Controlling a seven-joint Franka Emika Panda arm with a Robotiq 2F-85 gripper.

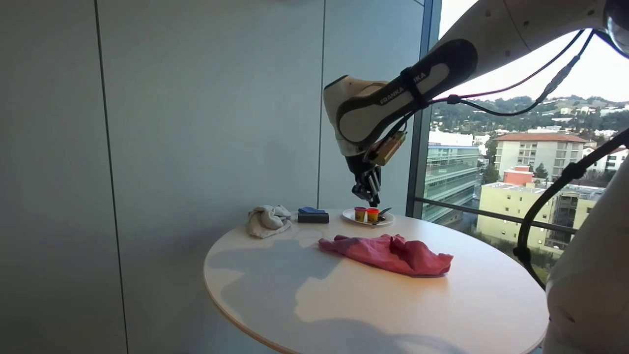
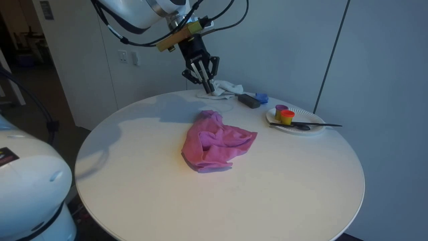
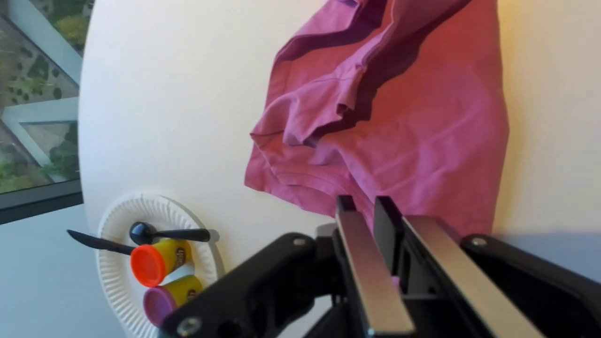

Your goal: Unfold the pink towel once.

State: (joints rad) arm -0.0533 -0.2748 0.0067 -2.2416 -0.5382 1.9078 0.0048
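The pink towel lies crumpled and folded over itself on the round white table, in both exterior views (image 1: 378,250) (image 2: 220,139). In the wrist view the towel (image 3: 441,122) shows a smooth flat part at right and a raised, bunched fold at left. My gripper (image 3: 365,203) has a narrow gap between its fingertips, with nothing held. Towel shows behind and through the gap. In both exterior views the gripper (image 1: 374,201) (image 2: 209,89) hangs in the air above the table's far side, apart from the towel. The towel's underside is hidden.
A white paper plate (image 3: 112,277) holds an orange-lidded tub (image 3: 155,264), a purple-lidded tub (image 3: 169,298), a black knife and a black spoon. A whitish cloth (image 1: 268,221), a dark block (image 1: 313,217) and a blue item (image 2: 261,97) lie near the wall and table edge.
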